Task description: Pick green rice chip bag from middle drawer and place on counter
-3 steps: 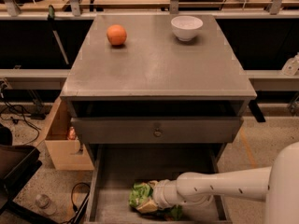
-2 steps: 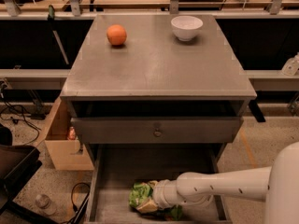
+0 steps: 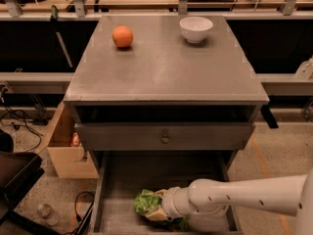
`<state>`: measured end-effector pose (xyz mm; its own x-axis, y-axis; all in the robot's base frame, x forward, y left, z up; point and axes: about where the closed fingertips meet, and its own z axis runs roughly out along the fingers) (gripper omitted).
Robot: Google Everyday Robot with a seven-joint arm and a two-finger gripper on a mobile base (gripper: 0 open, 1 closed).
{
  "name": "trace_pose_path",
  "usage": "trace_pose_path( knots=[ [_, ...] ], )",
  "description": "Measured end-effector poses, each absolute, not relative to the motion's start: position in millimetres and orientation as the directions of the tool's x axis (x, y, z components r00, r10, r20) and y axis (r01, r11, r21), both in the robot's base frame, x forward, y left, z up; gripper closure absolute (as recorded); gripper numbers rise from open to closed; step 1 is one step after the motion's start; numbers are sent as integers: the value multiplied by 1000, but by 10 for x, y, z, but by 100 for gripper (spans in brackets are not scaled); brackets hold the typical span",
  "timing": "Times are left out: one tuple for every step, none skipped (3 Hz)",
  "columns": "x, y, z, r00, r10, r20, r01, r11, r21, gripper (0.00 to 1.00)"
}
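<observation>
The green rice chip bag (image 3: 145, 201) is gripped and just being lifted off the plank floor of the open middle drawer (image 3: 117, 185), near its front. My white arm reaches in from the right, and my gripper (image 3: 161, 211) is closed on the bag's right part, with green showing on both sides of it. The counter (image 3: 166, 67) is the flat grey top of the cabinet above the drawer.
An orange (image 3: 122, 36) and a white bowl (image 3: 196, 29) sit at the back of the counter. A closed drawer panel with a round knob (image 3: 165, 139) is above the open drawer. A cardboard box (image 3: 66, 148) stands left of the cabinet; a dark chair (image 3: 14, 180) is at lower left.
</observation>
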<state>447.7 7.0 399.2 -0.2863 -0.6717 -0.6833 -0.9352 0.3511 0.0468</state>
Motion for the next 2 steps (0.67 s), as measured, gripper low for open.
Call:
trace_pose_path(
  knots=[
    [4304, -98, 4608, -293, -659, -692, -929, 367, 44, 100],
    [4253, -434, 5343, -321, -651, -688, -909, 415, 32, 100]
  ],
)
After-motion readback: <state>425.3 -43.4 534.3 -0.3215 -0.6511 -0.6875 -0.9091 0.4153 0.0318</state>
